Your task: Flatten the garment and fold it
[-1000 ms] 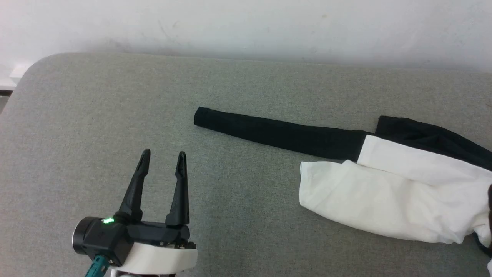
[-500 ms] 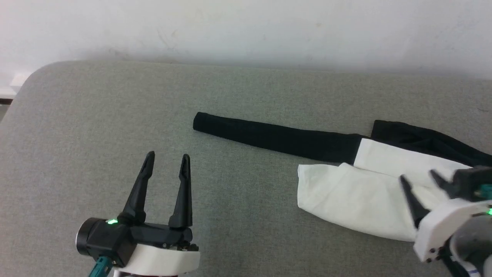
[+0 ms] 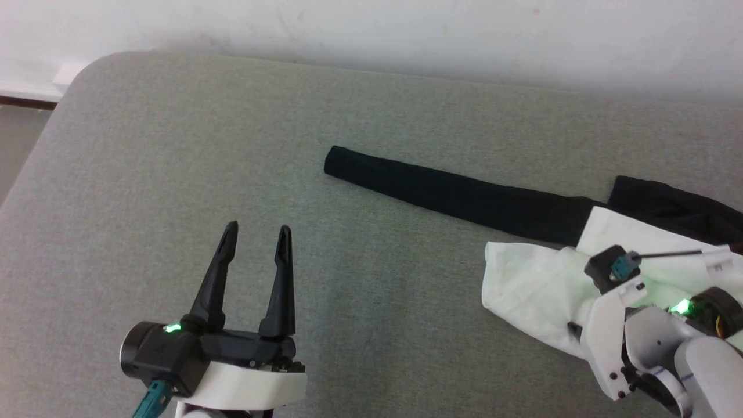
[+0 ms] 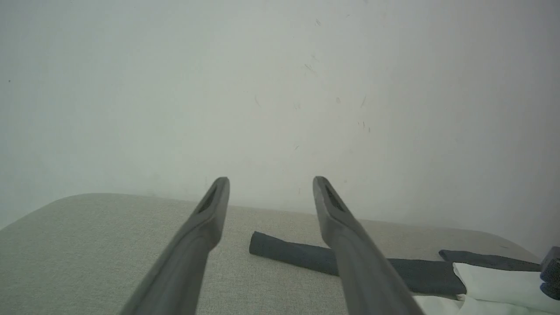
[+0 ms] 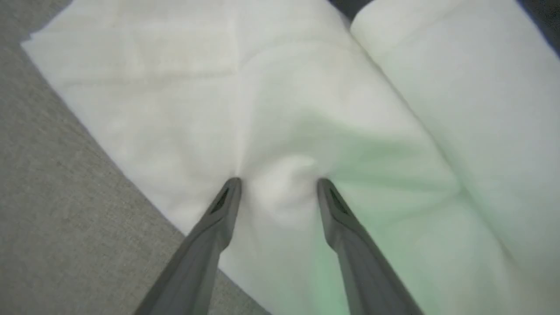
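Observation:
The garment point(image 3: 522, 287) lies bunched at the right of the grey padded surface, white body folded over itself. One black sleeve point(image 3: 453, 188) stretches out flat to the left, and it also appears in the left wrist view point(image 4: 297, 256). My right wrist point(image 3: 627, 325) hangs over the white cloth and points down. My right gripper point(image 5: 278, 186) is open, with both fingertips pressed into the white fabric point(image 5: 306, 87), which puckers between them. My left gripper point(image 3: 255, 232) is open and holds nothing, well left of the garment above bare surface.
The grey padded surface point(image 3: 174, 145) has a rounded far-left corner, with floor point(image 3: 17, 151) beyond it. A white wall point(image 3: 371, 29) runs along the far edge. More black cloth point(image 3: 673, 200) lies at the far right.
The head camera has shifted. My right arm came in from the right and dropped onto the white cloth, its jaws opening. The left gripper has stayed in place.

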